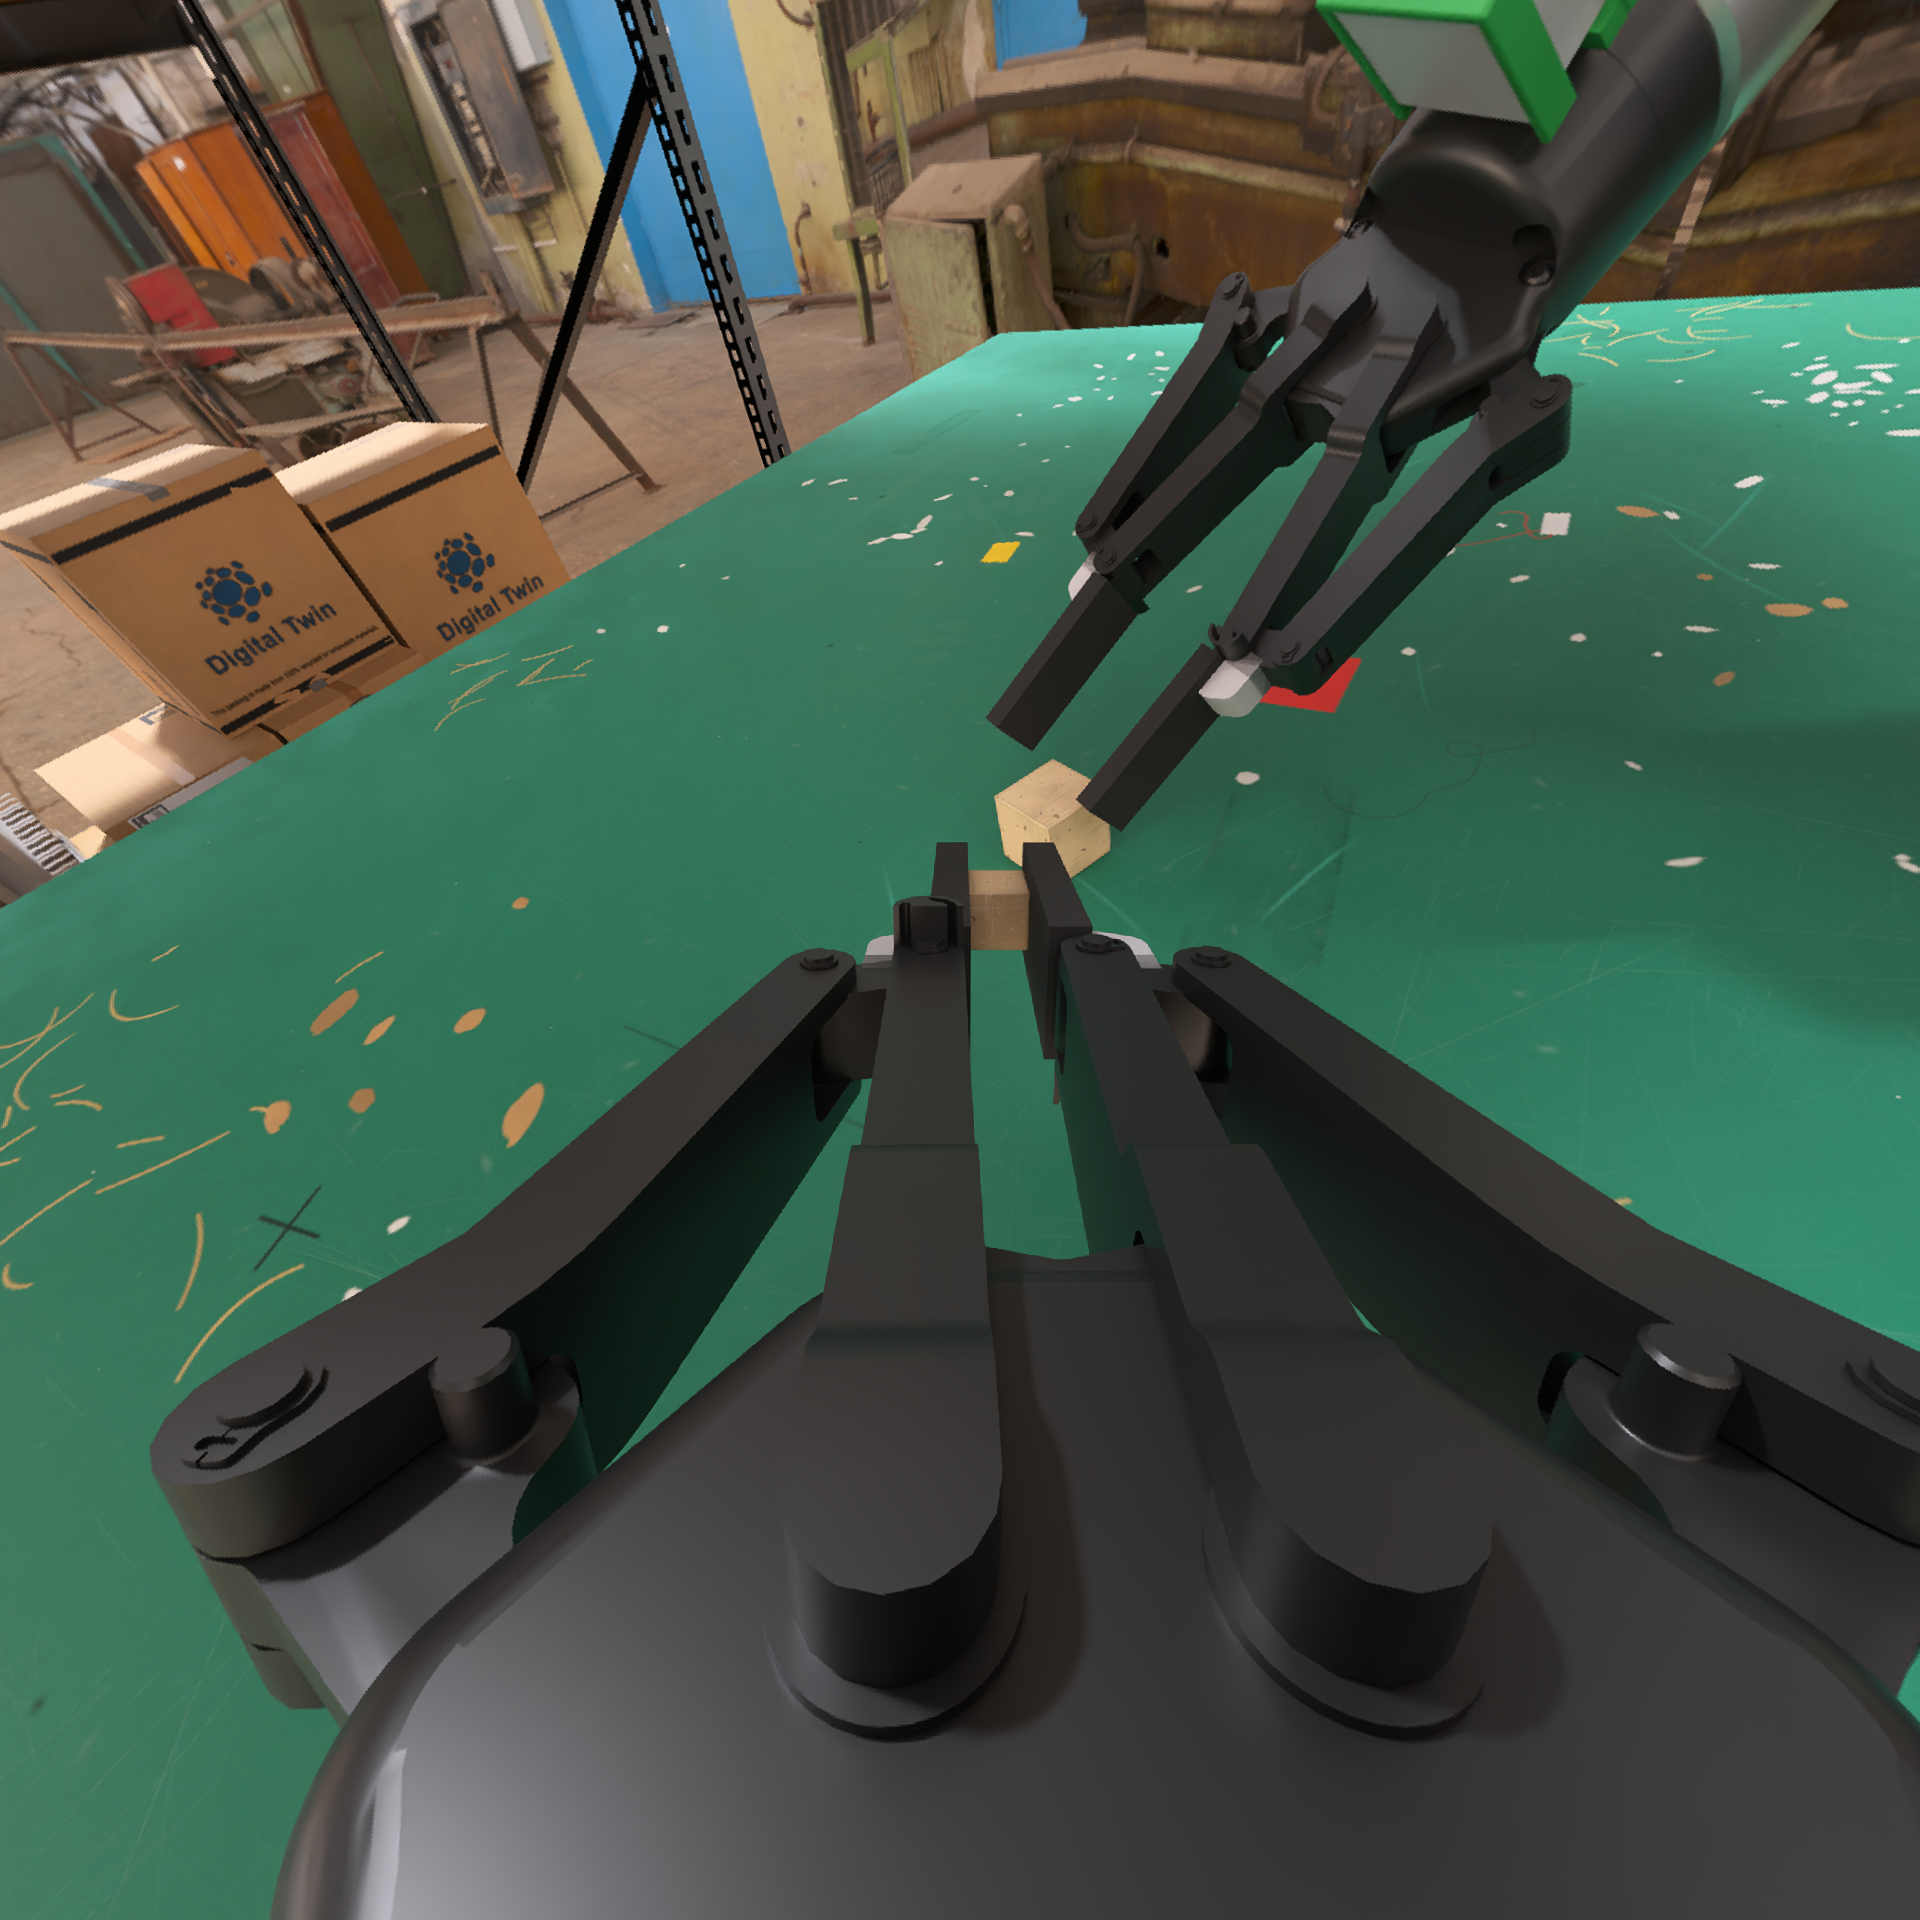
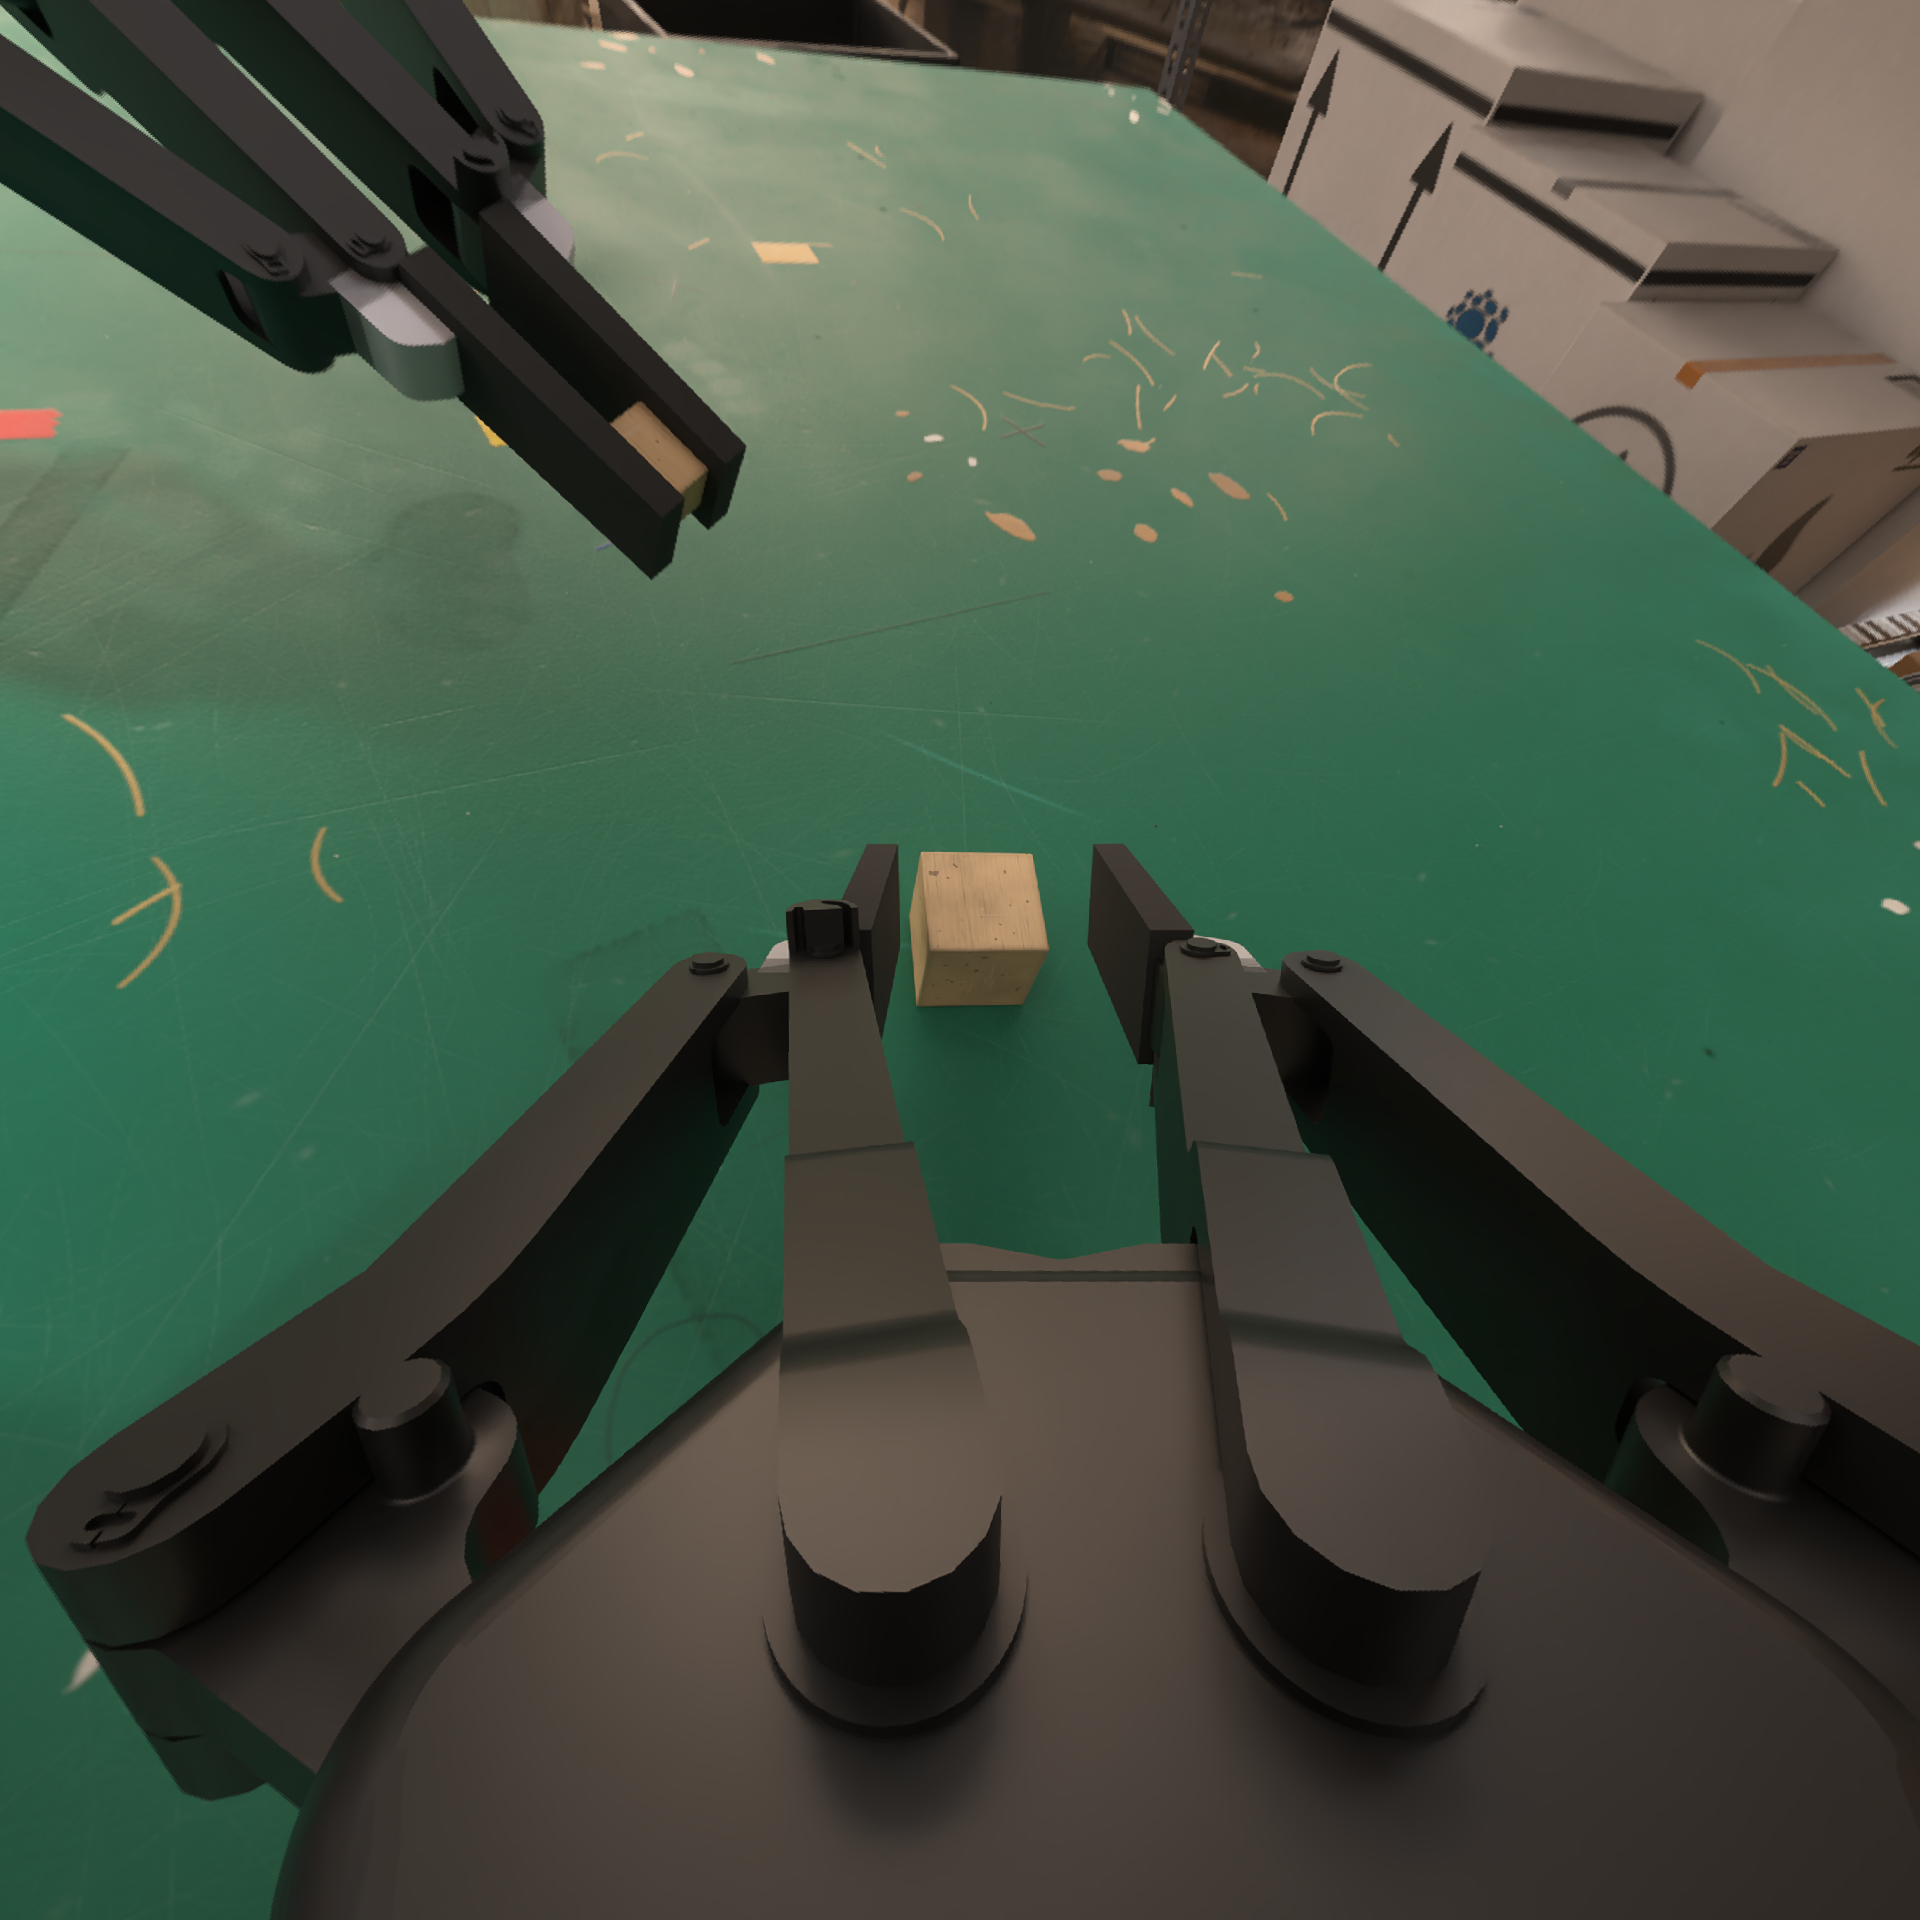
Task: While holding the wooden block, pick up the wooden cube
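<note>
Now | left jaws clamp wooden block (image 1: pixel 997 910) | right jaws spread astride wooden cube (image 2: pixel 977 928)

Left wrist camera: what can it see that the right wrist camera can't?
Only the left wrist view shows the brown boxes and the metal rack. Only the right wrist view shows the grey boxes and the gap on each side of the cube, inside the open right gripper. Both show the green table, the cube, and the left gripper shut on the block.
</note>
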